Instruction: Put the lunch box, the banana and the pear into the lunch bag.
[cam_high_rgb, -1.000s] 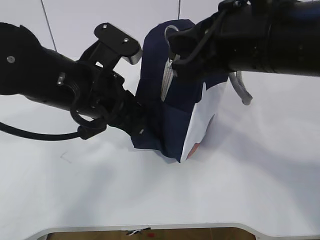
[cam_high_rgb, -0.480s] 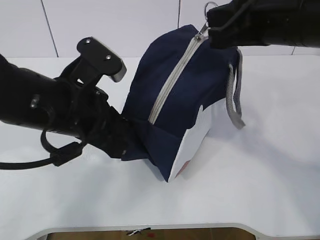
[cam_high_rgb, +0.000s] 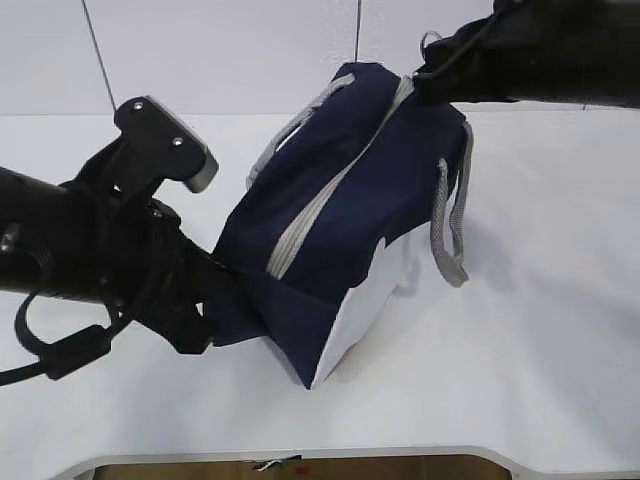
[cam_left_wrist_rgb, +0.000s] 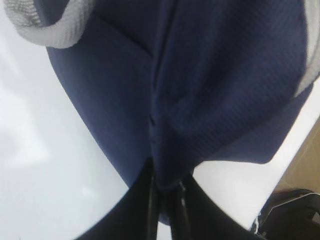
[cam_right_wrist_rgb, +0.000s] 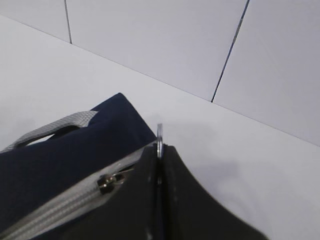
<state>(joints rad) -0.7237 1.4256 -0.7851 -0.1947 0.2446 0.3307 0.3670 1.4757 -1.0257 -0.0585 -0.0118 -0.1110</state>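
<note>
The navy lunch bag (cam_high_rgb: 340, 220) lies tilted on the white table, stretched between both grippers. Its grey zipper (cam_high_rgb: 310, 215) looks closed along its length. My left gripper (cam_high_rgb: 222, 300) is shut on the bag's lower left corner; in the left wrist view the blue fabric (cam_left_wrist_rgb: 215, 75) is pinched between the jaws of that gripper (cam_left_wrist_rgb: 167, 190). My right gripper (cam_high_rgb: 420, 80) is shut on the zipper's ring pull (cam_right_wrist_rgb: 159, 135) at the bag's top end, with the slider (cam_right_wrist_rgb: 106, 183) just left of the right gripper (cam_right_wrist_rgb: 159, 150). The lunch box, banana and pear are out of view.
Grey webbing handles (cam_high_rgb: 450, 230) hang off the bag's right side. The white end panel (cam_high_rgb: 355, 320) faces the front. The table's front edge (cam_high_rgb: 400, 455) runs along the bottom, and a tiled wall (cam_high_rgb: 230, 50) stands behind. Dark gear (cam_left_wrist_rgb: 295, 210) shows past the table's edge.
The left arm has drawn back to the left with the bag's corner. The bag has swung from upright to a low slant, and the zipper line has stretched out. The right gripper keeps the ring pull.
</note>
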